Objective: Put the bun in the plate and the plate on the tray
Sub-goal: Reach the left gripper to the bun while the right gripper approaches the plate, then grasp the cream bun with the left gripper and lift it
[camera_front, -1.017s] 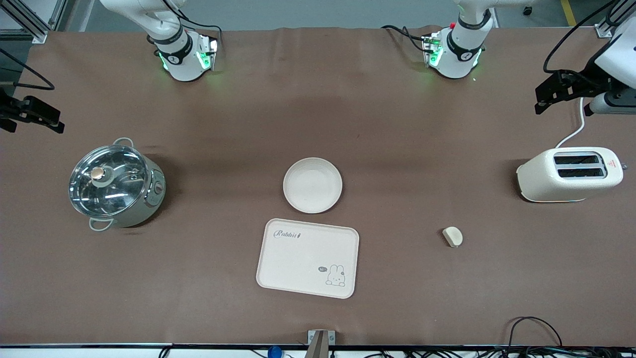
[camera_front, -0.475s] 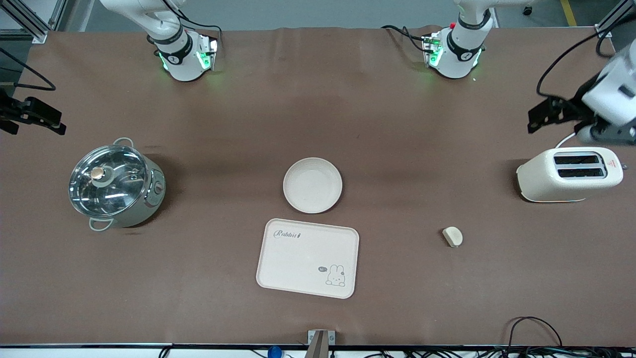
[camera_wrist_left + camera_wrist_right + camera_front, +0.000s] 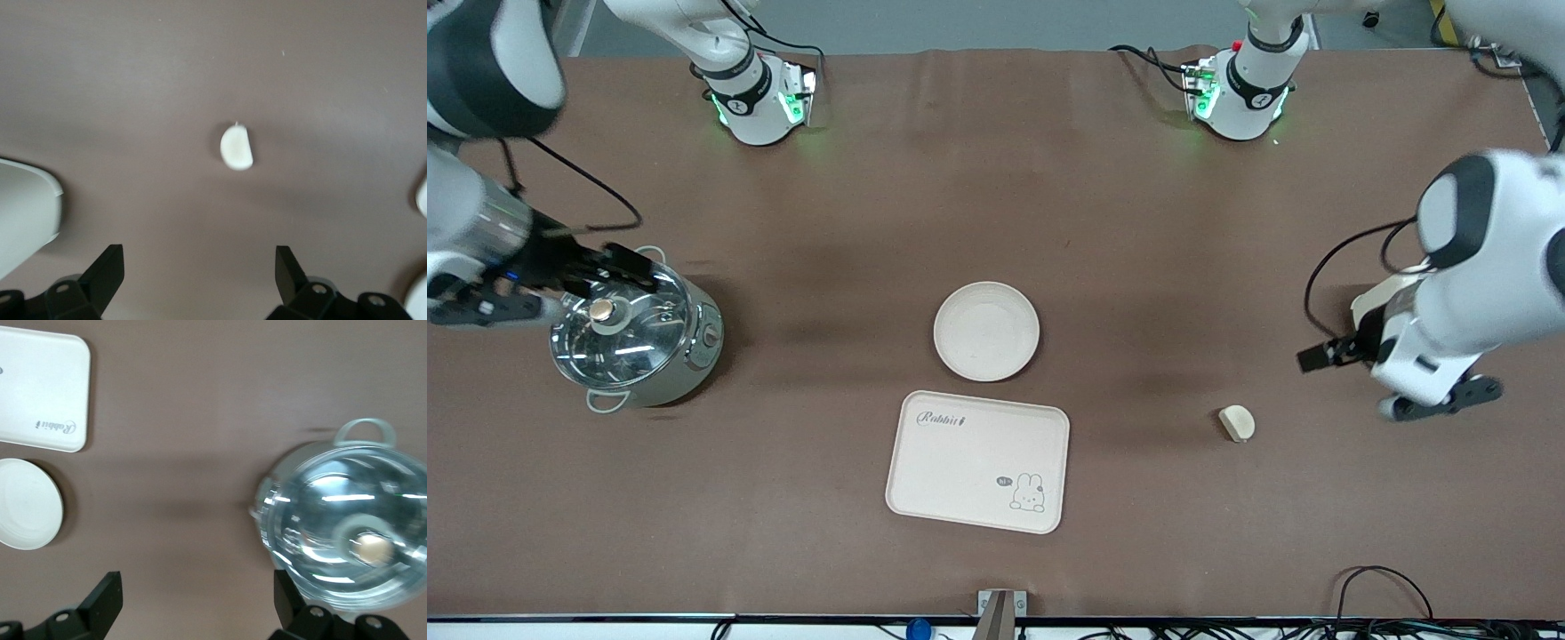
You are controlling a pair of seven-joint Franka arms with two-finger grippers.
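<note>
- Brown desk [image 3: 996, 222]; going across the front view from the right arm's end, the right gripper [image 3: 618, 267] now hangs over the pot [image 3: 636, 329], where a second ago it sat at the desk's edge, clear of the pot.
- The plate [image 3: 986, 331] and the tray [image 3: 978, 460] lie mid-desk as before, the tray nearer the camera, a thin gap between them.
- The bun [image 3: 1237, 422] has not moved: it lies on the bare desk toward the left arm's end, well apart from the tray and plate.
- The left gripper [image 3: 1320, 356] has swung in and down from above the toaster [image 3: 1371, 307] and is now near the bun, which lies nearer the camera; the arm now covers most of the toaster.
- The left wrist view shows the bun [image 3: 237, 148] ahead of the left gripper [image 3: 200, 280], whose jaws stand wide with nothing between them; the front view does not show that gap.
- The right wrist view shows the right gripper [image 3: 198, 603] with jaws wide too, beside the pot [image 3: 343, 527], and the tray [image 3: 40, 390] and plate [image 3: 28, 503] farther off.
- In the front view the bun's flat side faces the tray and its round side the left arm's end; its long axis runs roughly toward the camera.
</note>
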